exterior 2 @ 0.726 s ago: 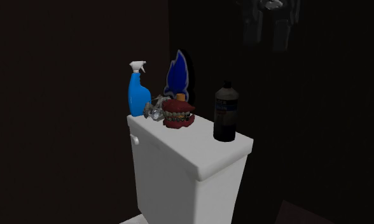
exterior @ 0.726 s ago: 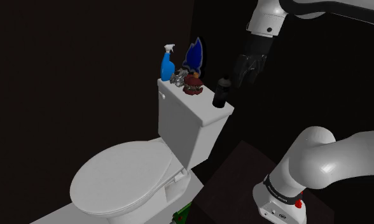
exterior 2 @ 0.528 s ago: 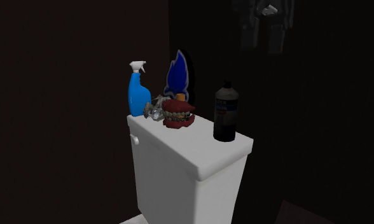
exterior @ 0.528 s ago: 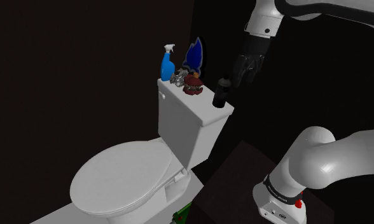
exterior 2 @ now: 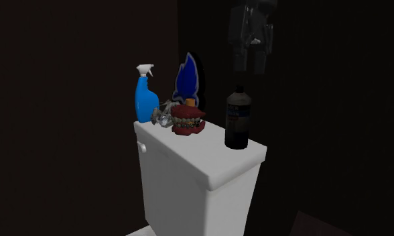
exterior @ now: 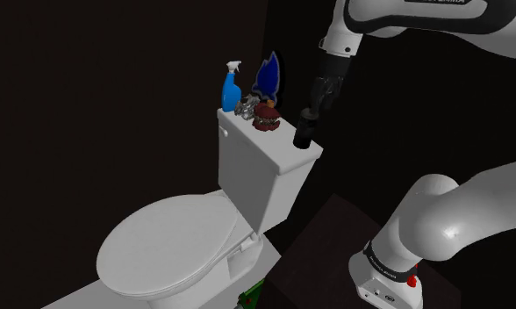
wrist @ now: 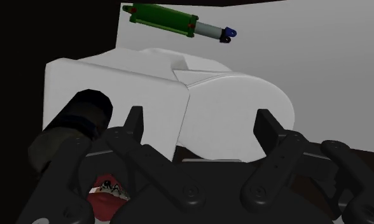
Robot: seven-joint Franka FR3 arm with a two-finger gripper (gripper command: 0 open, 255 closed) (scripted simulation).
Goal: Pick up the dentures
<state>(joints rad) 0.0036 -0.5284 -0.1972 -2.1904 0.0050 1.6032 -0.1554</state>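
Black bottle (exterior 2: 237,122) seemingly under gripper (exterior 2: 250,66), beside dentures (exterior 2: 188,121)

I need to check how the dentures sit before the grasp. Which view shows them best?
The second exterior view: the dentures sit unobstructed on the toilet tank, teeth visible. The shoulder view shows them small and dim; the wrist view shows a red sliver behind the gripper.

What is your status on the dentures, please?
Open gripper hovering above the black bottle. On the tank lid, dentures untouched. That bottle may obstruct the approach.
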